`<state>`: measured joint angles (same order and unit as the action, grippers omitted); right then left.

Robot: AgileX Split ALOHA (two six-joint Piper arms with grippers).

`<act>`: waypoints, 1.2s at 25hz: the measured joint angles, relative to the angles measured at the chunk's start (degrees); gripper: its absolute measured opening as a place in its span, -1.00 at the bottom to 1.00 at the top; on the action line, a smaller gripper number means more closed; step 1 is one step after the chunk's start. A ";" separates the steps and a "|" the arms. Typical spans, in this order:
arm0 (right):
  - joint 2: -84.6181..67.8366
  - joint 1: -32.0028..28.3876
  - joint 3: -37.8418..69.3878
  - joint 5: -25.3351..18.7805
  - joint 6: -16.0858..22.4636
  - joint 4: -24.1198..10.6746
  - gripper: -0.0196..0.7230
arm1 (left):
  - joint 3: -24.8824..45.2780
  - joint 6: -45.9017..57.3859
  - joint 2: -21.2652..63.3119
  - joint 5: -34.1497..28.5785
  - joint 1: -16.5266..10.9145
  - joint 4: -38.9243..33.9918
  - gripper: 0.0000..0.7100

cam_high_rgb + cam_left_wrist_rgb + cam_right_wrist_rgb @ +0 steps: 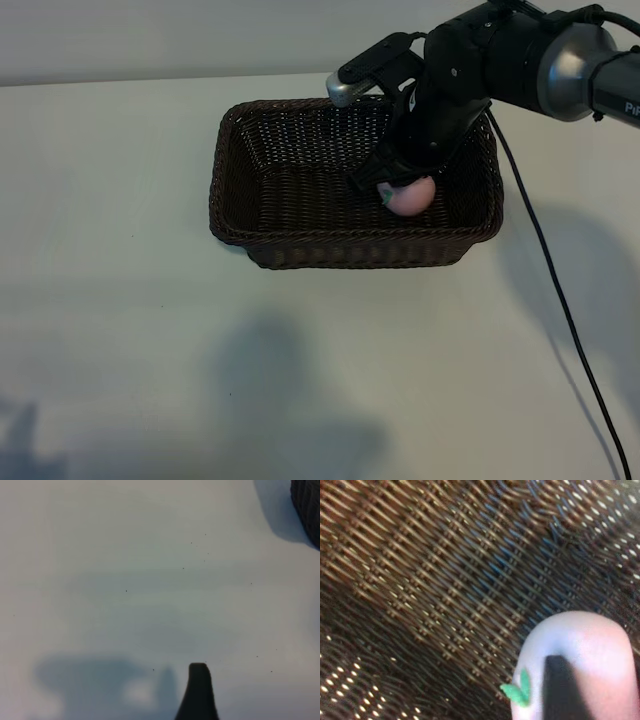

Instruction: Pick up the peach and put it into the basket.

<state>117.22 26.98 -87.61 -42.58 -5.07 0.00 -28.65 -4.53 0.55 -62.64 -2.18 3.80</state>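
The pale-pink peach (412, 197), with its small green mark, lies inside the dark-brown wicker basket (300, 245) against the near right wall. My right gripper (398, 178) reaches down into the basket right over it, jaws apart. In the right wrist view the peach (590, 645) fills one corner over the basket's weave (420, 580), and one dark finger (560, 690) lies across it; the other finger is out of view. My left gripper (162, 695) hangs open over bare table away from the basket, with one fingertip (198, 675) showing and nothing near it.
The basket stands on a white table (120, 330). A black cable (560, 300) runs from the right arm down the table's right side. A corner of the basket (307, 505) shows in the left wrist view.
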 joint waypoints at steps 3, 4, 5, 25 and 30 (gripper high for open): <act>0.00 0.00 -0.71 -0.93 0.00 0.00 0.57 | 0.00 0.00 0.00 0.00 0.00 0.00 0.66; 0.00 0.00 -1.19 -1.49 0.00 0.00 0.69 | 0.00 0.00 0.00 0.00 0.00 0.00 0.66; 0.00 0.00 -1.79 -2.29 0.00 0.00 0.81 | 0.00 0.00 0.00 0.00 0.00 -0.02 0.66; -7.46 -19.39 -14.25 -19.88 0.96 -0.82 0.76 | 0.00 0.00 0.00 0.00 0.00 -0.02 0.66; -7.46 -32.26 -14.25 -22.95 0.81 -1.09 0.72 | 0.00 0.00 0.00 0.00 0.00 -0.02 0.66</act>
<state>109.76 -5.28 -101.86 -65.53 -4.26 -1.09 -28.65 -4.53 0.55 -62.64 -2.18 3.78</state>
